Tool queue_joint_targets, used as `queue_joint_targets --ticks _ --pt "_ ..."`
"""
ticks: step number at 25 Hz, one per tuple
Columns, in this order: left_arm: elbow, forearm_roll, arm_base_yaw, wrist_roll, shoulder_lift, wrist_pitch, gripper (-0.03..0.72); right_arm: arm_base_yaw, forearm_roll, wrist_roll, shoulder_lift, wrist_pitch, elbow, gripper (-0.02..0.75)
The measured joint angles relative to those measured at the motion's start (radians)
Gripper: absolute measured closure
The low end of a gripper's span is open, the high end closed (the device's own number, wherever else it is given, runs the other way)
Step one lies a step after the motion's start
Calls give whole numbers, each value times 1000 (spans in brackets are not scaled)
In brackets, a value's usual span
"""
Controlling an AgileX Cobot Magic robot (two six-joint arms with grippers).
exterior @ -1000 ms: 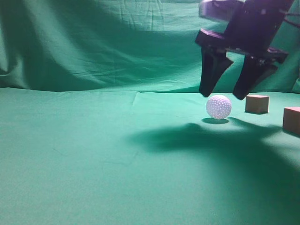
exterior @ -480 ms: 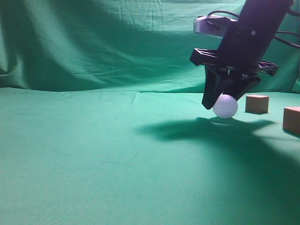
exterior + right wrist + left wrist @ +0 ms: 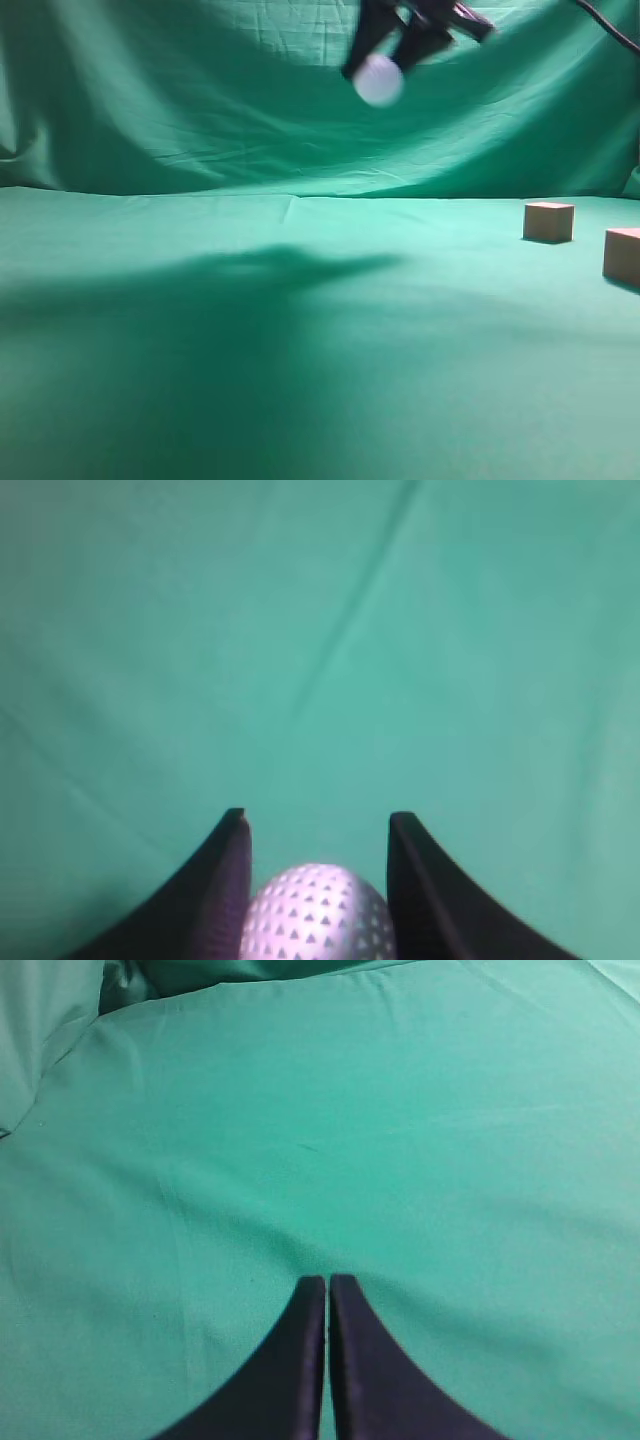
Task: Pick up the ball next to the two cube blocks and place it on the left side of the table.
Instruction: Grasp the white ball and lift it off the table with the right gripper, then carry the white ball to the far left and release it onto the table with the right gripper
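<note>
White dimpled ball (image 3: 379, 80), reddish-brown cubes (image 3: 549, 221), green table (image 3: 300, 350), black claw (image 3: 315, 825)

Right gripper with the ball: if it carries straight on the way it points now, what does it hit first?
Likely only bare table. The right gripper holds the ball, and its wrist view shows nothing else ahead; depth is unclear.

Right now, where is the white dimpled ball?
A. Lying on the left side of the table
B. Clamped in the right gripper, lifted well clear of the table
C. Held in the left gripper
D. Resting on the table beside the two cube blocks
B: the white dimpled ball sits between the fingers of the right gripper high above the table, while the two cube blocks stand alone on the cloth.
</note>
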Motion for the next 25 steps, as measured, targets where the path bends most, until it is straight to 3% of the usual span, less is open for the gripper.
queue_joint_targets --ticks 13,19,25 --pt "0 0 0 0 0 0 688 405 69 -32 483 -275 -524 445" --pt "0 0 0 0 0 0 688 489 75 -40 681 -402 -690 445" --pt "0 0 0 0 0 0 688 505 77 -44 759 -473 -707 445"
